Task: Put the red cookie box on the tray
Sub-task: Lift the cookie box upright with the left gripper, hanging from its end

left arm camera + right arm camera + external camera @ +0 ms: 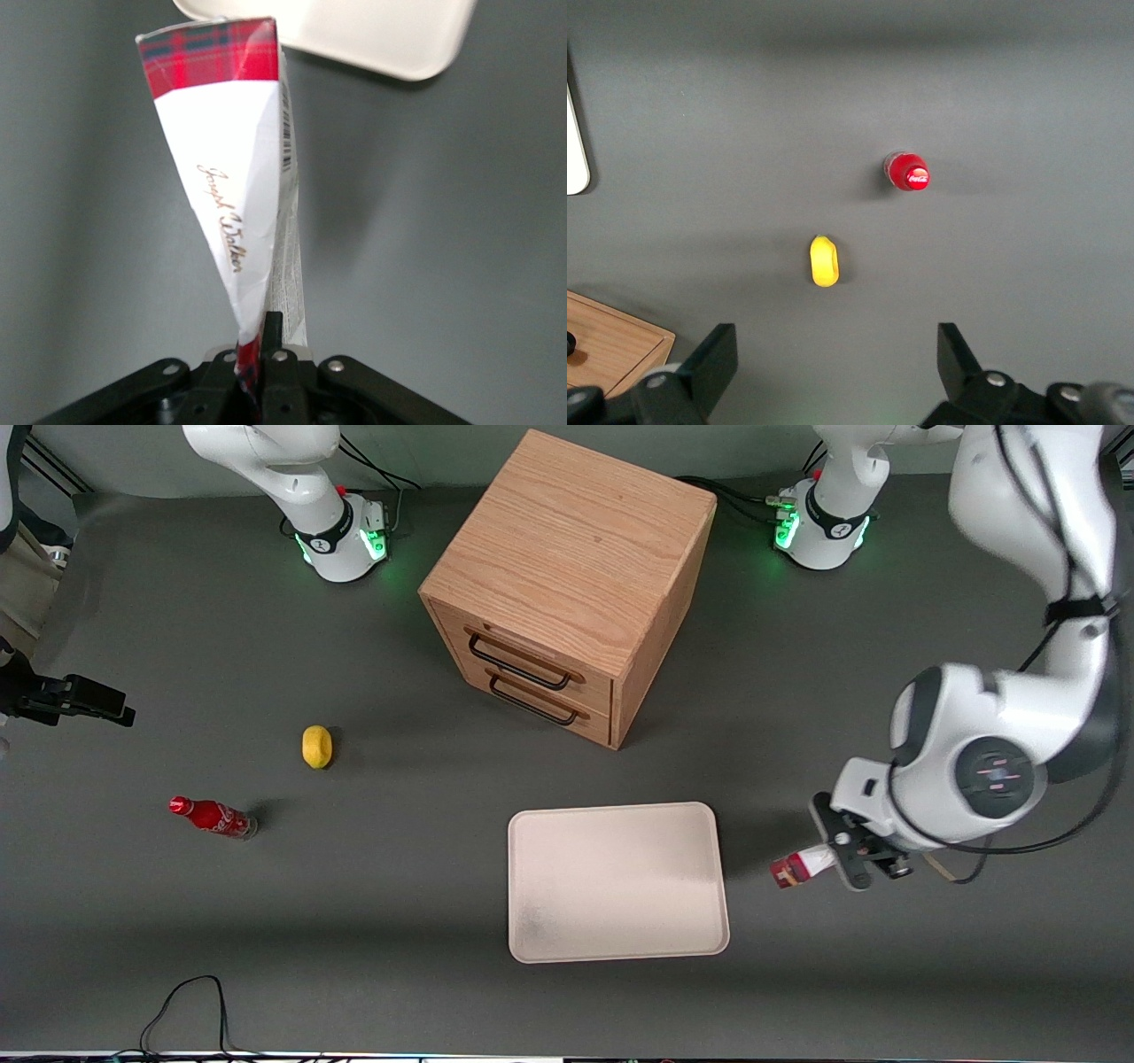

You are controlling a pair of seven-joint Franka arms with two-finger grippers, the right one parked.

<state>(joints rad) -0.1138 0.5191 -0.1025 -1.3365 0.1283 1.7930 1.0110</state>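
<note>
Well apart from the tray's (616, 957) edge, hand (842, 849) grips red cookie box (797, 866).

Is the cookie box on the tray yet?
Not yet. The red cookie box hangs in the shut gripper, off the table beside the tray, toward the working arm's end. The tray holds nothing.
</note>
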